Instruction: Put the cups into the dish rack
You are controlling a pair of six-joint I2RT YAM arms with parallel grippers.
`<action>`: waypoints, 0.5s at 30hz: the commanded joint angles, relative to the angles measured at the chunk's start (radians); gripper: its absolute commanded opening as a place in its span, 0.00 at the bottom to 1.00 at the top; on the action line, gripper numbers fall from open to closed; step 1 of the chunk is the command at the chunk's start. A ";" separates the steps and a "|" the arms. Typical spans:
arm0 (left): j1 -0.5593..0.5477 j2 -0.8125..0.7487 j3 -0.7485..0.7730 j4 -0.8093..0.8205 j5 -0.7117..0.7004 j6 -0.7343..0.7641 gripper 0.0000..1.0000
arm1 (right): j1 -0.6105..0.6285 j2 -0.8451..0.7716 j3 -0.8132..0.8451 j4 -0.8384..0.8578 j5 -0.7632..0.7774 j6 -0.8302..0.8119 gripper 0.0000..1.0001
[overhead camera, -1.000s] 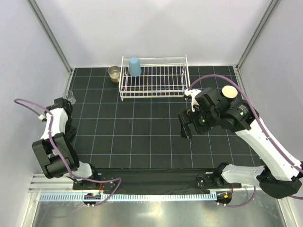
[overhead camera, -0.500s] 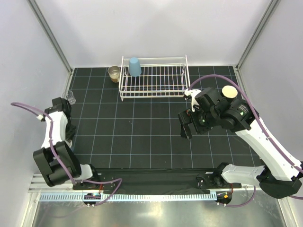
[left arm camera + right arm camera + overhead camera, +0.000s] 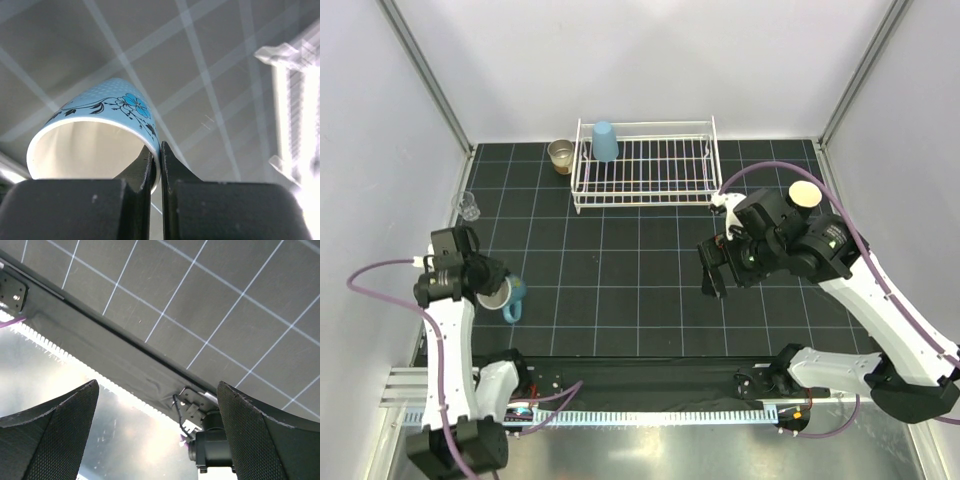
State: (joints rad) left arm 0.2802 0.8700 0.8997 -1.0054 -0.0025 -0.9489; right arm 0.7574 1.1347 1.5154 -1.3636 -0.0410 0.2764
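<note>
Mug [image 3: 107, 102] rim — partly behind fingers [image 3: 70, 210]

Teal mug [image 3: 100, 107]: near rim hidden behind the left claw [image 3: 156, 150] body, bottom of the left wrist frame; handle not visible there.
Same frame, right edge: washed out, unreadable.
Clear glass [image 3: 469, 206], left of the overhead frame: too small for detail.
Right claw [image 3: 156, 385]: fingers cut off by the lower edge.

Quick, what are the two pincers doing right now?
Left pincer: closed on the rim of the blue flowered mug.
Right pincer: open, holding nothing.
</note>
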 commanded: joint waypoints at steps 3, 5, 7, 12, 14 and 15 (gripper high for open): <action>-0.130 -0.109 0.010 0.181 0.185 -0.210 0.01 | 0.005 -0.055 -0.047 0.003 -0.066 0.030 1.00; -0.156 -0.120 0.016 0.221 0.232 -0.238 0.00 | 0.005 -0.067 -0.061 0.014 -0.082 0.046 1.00; -0.193 -0.129 0.037 0.263 0.257 -0.274 0.00 | 0.005 -0.085 -0.086 0.037 -0.106 0.055 1.00; -0.245 -0.143 0.077 0.356 0.324 -0.344 0.01 | 0.005 -0.121 -0.136 0.096 -0.158 0.092 1.00; -0.256 -0.144 0.082 0.416 0.349 -0.386 0.00 | 0.005 -0.138 -0.149 0.115 -0.172 0.099 1.00; -0.268 -0.141 0.087 0.433 0.372 -0.399 0.00 | 0.005 -0.142 -0.161 0.138 -0.178 0.109 1.00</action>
State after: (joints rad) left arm 0.0330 0.7479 0.9207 -0.7658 0.2653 -1.2587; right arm 0.7574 1.0195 1.3701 -1.3113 -0.1715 0.3519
